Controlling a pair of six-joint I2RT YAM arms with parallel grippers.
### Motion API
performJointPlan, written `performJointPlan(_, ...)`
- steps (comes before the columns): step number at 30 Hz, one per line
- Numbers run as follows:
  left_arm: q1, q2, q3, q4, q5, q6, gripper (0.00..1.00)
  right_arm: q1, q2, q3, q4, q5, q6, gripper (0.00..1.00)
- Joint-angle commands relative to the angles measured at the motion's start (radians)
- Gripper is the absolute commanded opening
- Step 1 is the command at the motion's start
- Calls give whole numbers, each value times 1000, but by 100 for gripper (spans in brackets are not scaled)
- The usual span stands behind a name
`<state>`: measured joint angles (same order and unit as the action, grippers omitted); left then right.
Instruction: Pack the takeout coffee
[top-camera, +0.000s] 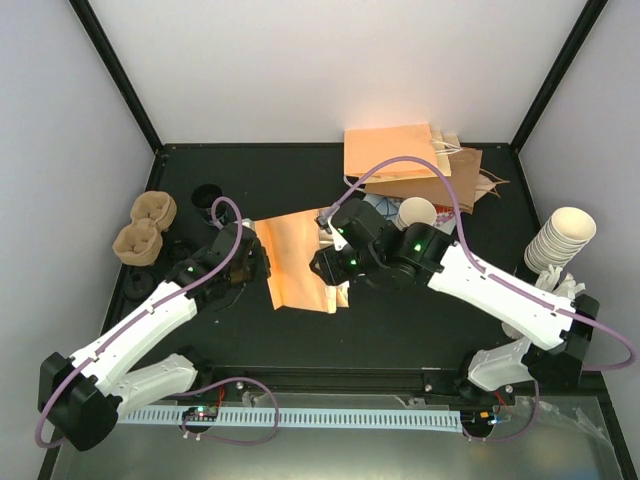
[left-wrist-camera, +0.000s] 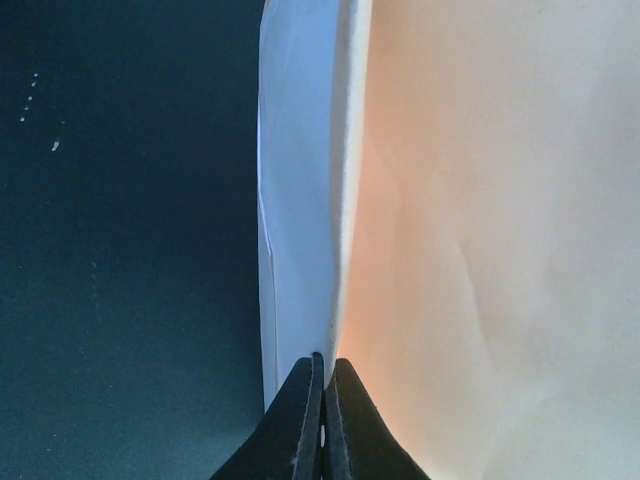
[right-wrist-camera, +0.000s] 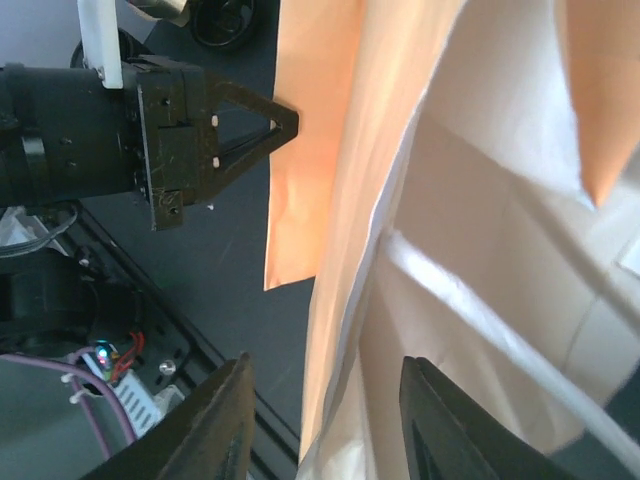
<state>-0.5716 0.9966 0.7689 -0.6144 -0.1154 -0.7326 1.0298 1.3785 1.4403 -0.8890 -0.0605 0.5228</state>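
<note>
Left wrist view shows the left gripper (left-wrist-camera: 322, 368) pinched shut on the thin side edge of the bag (left-wrist-camera: 480, 230), with only its fingertips on the paper. The right gripper (right-wrist-camera: 325, 375) has its jaws apart, straddling the bag's paper at the other side. I cannot tell how many layers lie between them. The bag is held up between the two arms above the table (top-camera: 400, 320). The coffee (top-camera: 207, 195) looks to be the round black-lidded thing at the back left, near the carriers (top-camera: 145, 225) and well apart from the bag. Its cup body is hard to make out against the dark top.

As I judge it, the left hold is shallow, so a pull from the right may slip the paper out or tear it. If the right closes on both walls rather than one, the mouth will not open. The bag is limp and may fold flat once either arm lets go to fetch the coffee. A lidded cup carried that far may tip.
</note>
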Motion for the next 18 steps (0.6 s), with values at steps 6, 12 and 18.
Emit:
performJointPlan(6, -4, -11, -18, 90, 77, 58, 2, -3, -15, -38, 87, 50, 33, 13)
performJointPlan(12, 34, -12, -45, 150, 191, 167, 4, -18, -107, -62, 9, 95, 36, 1)
performJointPlan(18, 73, -7, -87, 180, 307, 210, 7, -109, -248, -141, 2, 0, 33, 1)
